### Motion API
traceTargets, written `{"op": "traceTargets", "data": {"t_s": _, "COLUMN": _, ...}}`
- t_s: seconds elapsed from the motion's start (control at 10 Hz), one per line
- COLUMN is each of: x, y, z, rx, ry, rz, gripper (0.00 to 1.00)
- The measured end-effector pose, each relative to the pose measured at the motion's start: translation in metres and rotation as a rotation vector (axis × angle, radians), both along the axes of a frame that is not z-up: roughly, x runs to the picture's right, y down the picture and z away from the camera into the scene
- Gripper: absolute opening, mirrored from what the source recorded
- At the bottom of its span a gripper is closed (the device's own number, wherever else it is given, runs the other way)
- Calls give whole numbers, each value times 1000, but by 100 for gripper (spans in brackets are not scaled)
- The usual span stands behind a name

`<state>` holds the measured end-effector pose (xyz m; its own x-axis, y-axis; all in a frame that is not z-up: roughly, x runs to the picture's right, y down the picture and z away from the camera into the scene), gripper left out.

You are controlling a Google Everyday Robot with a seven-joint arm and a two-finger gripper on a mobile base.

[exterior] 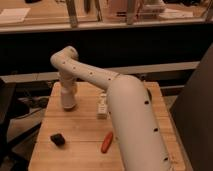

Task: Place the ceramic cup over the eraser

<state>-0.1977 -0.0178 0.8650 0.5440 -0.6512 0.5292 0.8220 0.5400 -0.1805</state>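
The white ceramic cup [69, 103] is held upright over the far left of the wooden table [80, 150]. My gripper [69, 87] comes straight down onto it from above and is shut on it; the cup's base is off the wood. The eraser [57, 139], a small black lump, lies near the front left of the table, well in front of the cup and apart from it. My white arm crosses the view from bottom right to the cup and hides much of the table's right half.
A slim white bottle [102, 106] stands mid-table beside my arm. An orange-red elongated object [106, 142] lies near the front, right of the eraser. A dark rounded thing [148, 94] peeks out behind my arm. A dark counter runs behind the table.
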Motion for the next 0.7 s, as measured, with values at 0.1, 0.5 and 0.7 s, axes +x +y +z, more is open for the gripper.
{"op": "traceTargets", "data": {"t_s": 0.1, "x": 3, "y": -3, "z": -6, "rx": -1, "ry": 1, "rz": 4, "gripper": 3}}
{"op": "traceTargets", "data": {"t_s": 0.5, "x": 21, "y": -11, "z": -28, "rx": -5, "ry": 6, "rz": 22, "gripper": 3}}
{"op": "traceTargets", "data": {"t_s": 0.7, "x": 27, "y": -10, "z": -39, "rx": -5, "ry": -1, "rz": 17, "gripper": 3}}
